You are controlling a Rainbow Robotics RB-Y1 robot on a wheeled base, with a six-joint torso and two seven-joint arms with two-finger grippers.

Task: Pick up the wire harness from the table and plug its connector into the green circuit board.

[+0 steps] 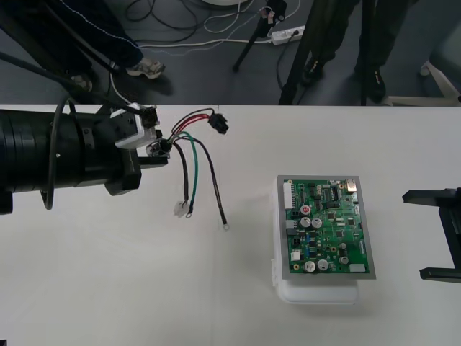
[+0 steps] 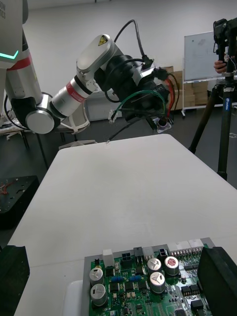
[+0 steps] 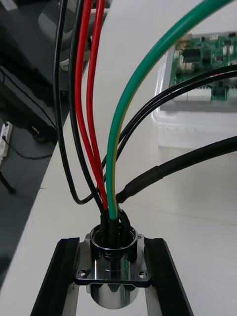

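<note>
My left gripper (image 1: 160, 149) holds the wire harness up off the table at the far left, shut on its round metal socket (image 3: 112, 269), which sits clamped between the two black fingers (image 3: 58, 281). Red, black and green wires (image 1: 194, 155) fan out from the socket. The small black plug (image 1: 218, 125) hangs at the end of the red and black wires, toward the far table edge. The green circuit board (image 1: 324, 225) on its white base (image 1: 317, 292) stands right of centre. My right gripper (image 1: 443, 234) waits open at the right edge, its fingers (image 2: 219, 281) close by the board (image 2: 148, 289).
The table's far edge runs just behind the plug. Bare table lies between the hanging wires and the board. Tripod legs and cables stand on the dark floor beyond the table.
</note>
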